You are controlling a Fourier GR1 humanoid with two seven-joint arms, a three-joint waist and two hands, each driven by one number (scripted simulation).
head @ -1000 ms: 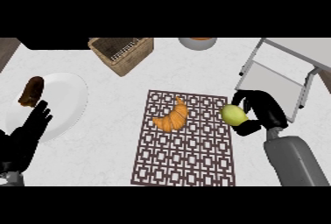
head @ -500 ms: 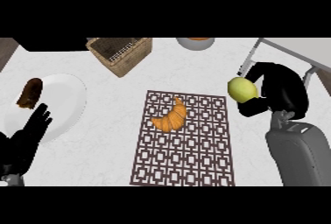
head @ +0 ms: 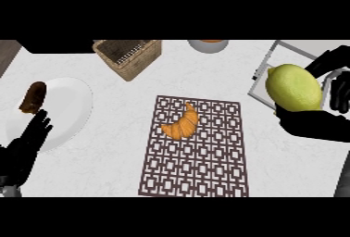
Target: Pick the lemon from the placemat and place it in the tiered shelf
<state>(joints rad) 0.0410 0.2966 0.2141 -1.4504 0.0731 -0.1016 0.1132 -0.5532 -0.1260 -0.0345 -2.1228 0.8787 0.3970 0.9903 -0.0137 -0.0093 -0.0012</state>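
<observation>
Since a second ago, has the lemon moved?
Yes. The lemon, held in the right hand, has left the placemat edge and now shows raised, over the tiered shelf at the view's right.

Open counter on both sides of the placemat [head: 195, 148]; croissant [head: 182, 122] lying on its upper half; wicker basket [head: 128, 55] and bowl [head: 208, 45] beyond its far edge; plate [head: 68, 104] well left; tiered shelf [head: 266, 76] right, fronted by lemon [head: 294, 88] in right hand [head: 321, 125].

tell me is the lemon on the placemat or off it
Off it. The lemon is held in the right robot hand near the tiered shelf; only the croissant lies on the placemat.
</observation>
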